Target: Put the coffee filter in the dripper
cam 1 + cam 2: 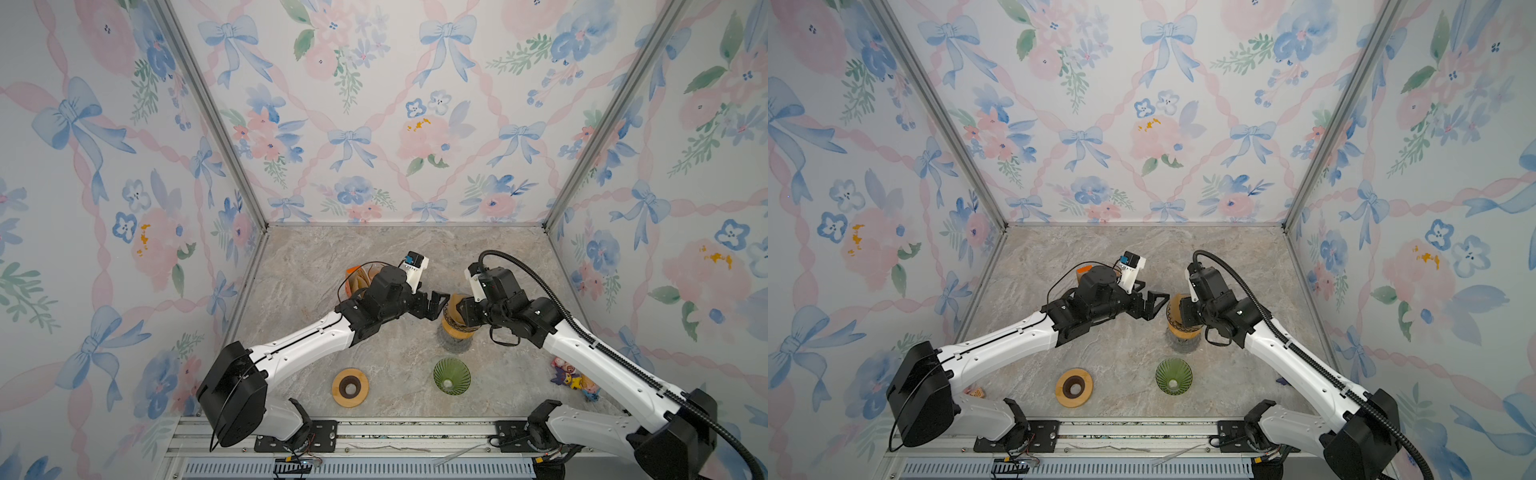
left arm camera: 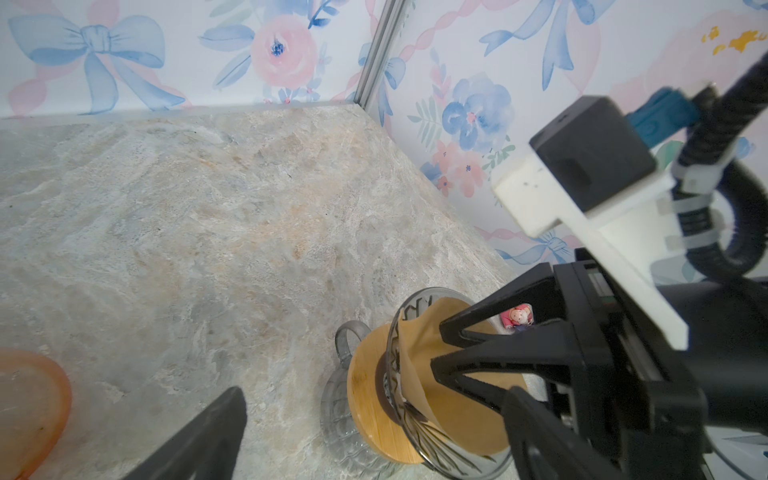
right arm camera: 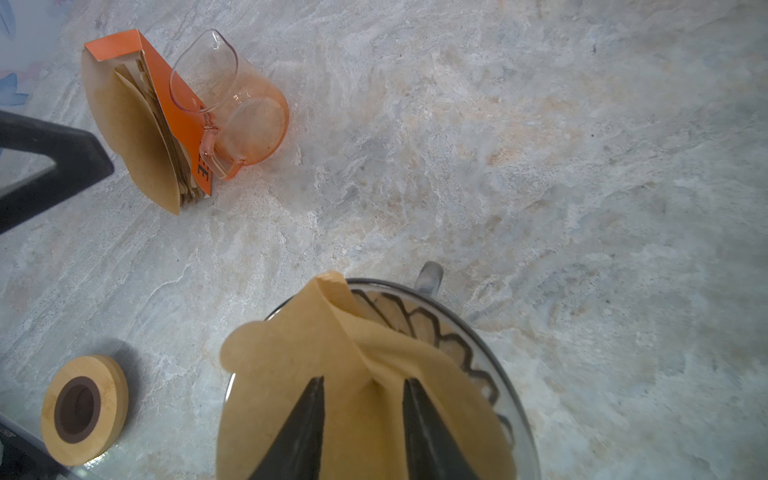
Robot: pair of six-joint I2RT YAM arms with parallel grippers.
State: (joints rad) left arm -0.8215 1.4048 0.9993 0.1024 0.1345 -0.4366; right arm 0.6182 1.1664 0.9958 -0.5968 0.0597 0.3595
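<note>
The coffee filter (image 3: 291,365), brown paper, sits inside the clear glass dripper (image 3: 457,328), one edge of it rising above the dripper's rim. The right gripper (image 3: 363,381) reaches into the dripper's cone, its fingers part-closed and holding nothing between them. Under the dripper are a wooden collar (image 2: 374,399) and a glass carafe (image 2: 338,415), which stands on the marble table (image 3: 540,166). The left gripper (image 1: 433,306) hangs just beside the dripper on its left, fingers spread wide and holding nothing. Nearer the arms' bases than the dripper stand a green glass funnel (image 1: 451,375) and, left of it, a wooden ring (image 1: 350,387). Farther left of the dripper, an orange jug (image 3: 253,120) stands against a pack of filters (image 3: 141,124).
</note>
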